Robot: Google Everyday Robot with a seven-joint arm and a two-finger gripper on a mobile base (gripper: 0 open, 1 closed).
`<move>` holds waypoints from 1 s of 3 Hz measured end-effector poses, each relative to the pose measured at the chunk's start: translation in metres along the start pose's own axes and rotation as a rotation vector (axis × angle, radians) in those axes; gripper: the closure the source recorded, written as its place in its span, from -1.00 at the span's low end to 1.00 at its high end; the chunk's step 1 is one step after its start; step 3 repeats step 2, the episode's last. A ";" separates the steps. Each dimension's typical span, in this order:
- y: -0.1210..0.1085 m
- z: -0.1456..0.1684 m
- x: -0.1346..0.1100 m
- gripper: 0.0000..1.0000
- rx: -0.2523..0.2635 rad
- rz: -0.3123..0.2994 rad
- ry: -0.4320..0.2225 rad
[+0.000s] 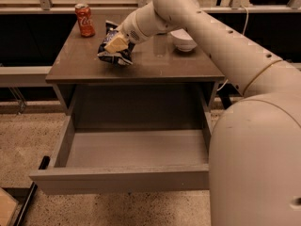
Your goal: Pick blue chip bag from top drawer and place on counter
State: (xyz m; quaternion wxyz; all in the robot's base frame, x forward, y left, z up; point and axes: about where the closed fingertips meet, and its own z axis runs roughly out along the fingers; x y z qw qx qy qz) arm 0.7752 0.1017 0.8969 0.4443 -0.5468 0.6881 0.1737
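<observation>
Brown-grey counter (164, 64) bears the blue chip bag (112, 56); gripper (116, 44) open at its upper edge.

Only one mark can be read — the white Coca-Cola script on the red soda can (84, 20), which stands on the brown-grey worktop (155, 65) at the upper left of the frame. The crinkly dark-blue chip bag (112, 55) shows white print, unreadable — the gripper (116, 44) sits against it, right of the can.

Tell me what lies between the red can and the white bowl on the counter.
In the camera view, the blue chip bag, with the pincer at its top.
</observation>
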 end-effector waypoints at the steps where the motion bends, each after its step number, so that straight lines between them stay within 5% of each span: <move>1: 0.001 0.002 0.000 -1.00 -0.004 0.000 0.001; 3: 0.001 0.002 0.000 -1.00 -0.004 0.000 0.001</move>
